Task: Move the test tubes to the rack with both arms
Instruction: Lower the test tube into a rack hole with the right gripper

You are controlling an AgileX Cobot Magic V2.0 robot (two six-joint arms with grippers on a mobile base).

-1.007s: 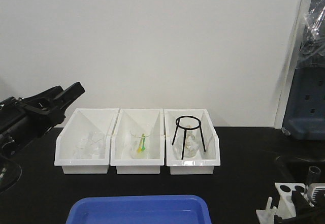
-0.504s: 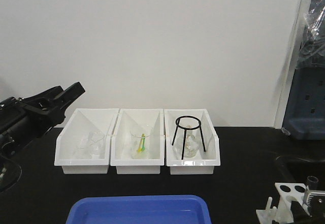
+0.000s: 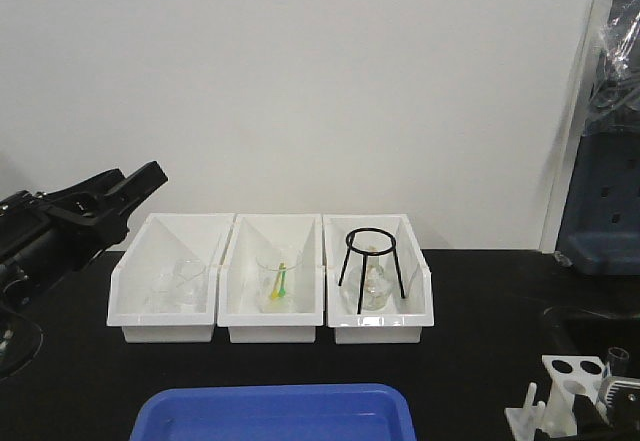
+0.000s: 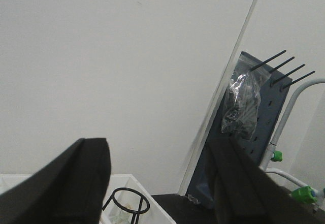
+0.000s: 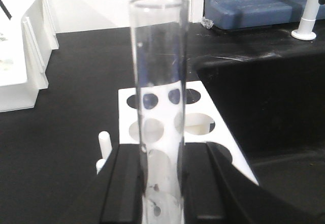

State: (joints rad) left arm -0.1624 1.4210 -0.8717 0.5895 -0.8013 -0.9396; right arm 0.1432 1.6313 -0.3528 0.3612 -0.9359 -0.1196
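A clear glass test tube (image 5: 158,82) stands upright between the fingers of my right gripper (image 5: 160,183), which is shut on its lower part. Directly behind and below it is the white rack (image 5: 203,127), its round holes showing through the glass, with white pegs (image 5: 103,144) at its left. In the front view the rack (image 3: 562,381) sits at the bottom right with the right gripper (image 3: 622,403) and the test tube's rim (image 3: 616,358) beside it. My left gripper (image 3: 135,186) hangs open and holds nothing, high at the far left, above the left bin; in its own view the left gripper (image 4: 160,150) faces the wall.
Three white bins (image 3: 270,316) stand in a row at mid-table, holding glassware and a black tripod ring (image 3: 371,256). A blue tray (image 3: 275,411) lies at the front edge. A black recess (image 5: 254,107) is right of the rack. Blue-grey equipment (image 3: 600,211) stands at far right.
My right gripper with the test tube has shifted slightly down and right in the front view, uncovering more of the rack. The left arm has not moved.
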